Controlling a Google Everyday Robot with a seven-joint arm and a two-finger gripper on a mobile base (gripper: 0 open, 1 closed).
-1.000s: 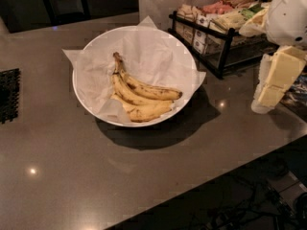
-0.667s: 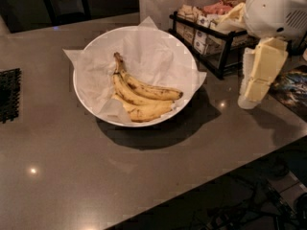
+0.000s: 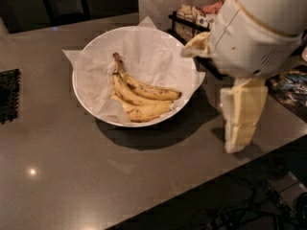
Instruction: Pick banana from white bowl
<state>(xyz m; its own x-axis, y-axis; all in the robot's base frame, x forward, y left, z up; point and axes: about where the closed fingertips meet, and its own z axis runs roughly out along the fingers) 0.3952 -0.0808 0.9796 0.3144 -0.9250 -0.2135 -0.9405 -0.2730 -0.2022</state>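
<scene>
The white bowl [image 3: 88, 56], lined with crinkled white paper, stands on the grey counter left of centre. Three yellow brown-spotted bananas [image 3: 144, 97] lie together in its middle, their dark stems pointing to the back left. The uppermost one [image 3: 151, 91] curves most; I cannot tell for sure which is the strongly curved banana. My gripper [image 3: 238, 138] hangs down as a cream piece under the big white arm housing [image 3: 259, 28], above the counter to the right of the bowl, apart from it and holding nothing that shows.
A black wire basket [image 3: 192, 25] with packaged snacks stands behind the arm at the back right. A black mat [image 3: 8, 95] lies at the left edge. The counter's front edge runs diagonally at the lower right, with cables [image 3: 249, 210] on the floor below.
The arm and gripper have moved left and closer to the camera, nearer to the bowl's right rim. The bowl and bananas have not moved.
</scene>
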